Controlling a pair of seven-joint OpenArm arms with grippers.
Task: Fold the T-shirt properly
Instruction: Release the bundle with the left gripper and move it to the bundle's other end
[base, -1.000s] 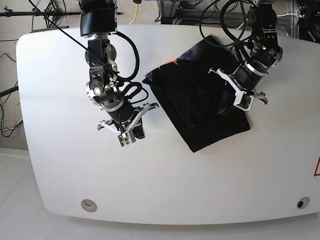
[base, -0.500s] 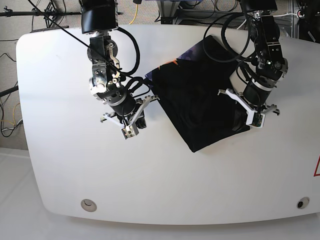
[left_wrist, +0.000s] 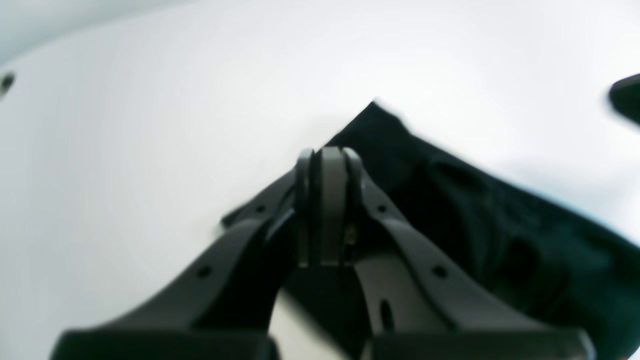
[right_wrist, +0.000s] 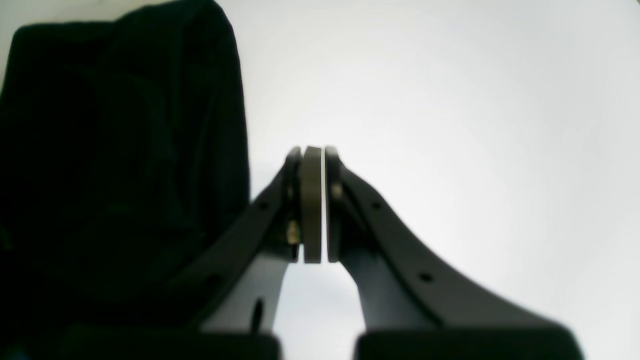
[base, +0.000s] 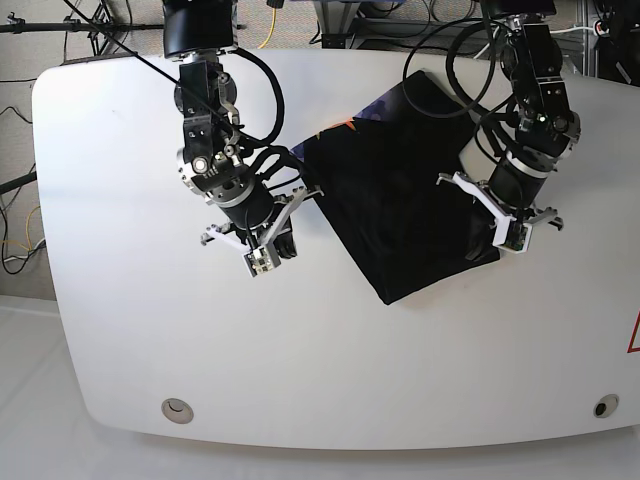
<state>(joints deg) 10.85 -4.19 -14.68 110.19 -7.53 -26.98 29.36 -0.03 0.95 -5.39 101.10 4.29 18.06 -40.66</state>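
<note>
White table (base: 120, 330), folded black T-shirt (base: 400, 200)

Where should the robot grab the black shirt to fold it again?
Probably the T-shirt's pointed bottom corner, coming from the bare white table in front. That corner sticks out alone with nothing beside it, and the cloth lies flat, so a gripper likely has to pinch its thin edge from outside.

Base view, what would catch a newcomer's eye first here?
The black T-shirt, folded into a slanted rectangle right of centre on the white table. Then the two arms: the left gripper shut at the shirt's right corner, the right gripper shut over bare table left of it.
</note>
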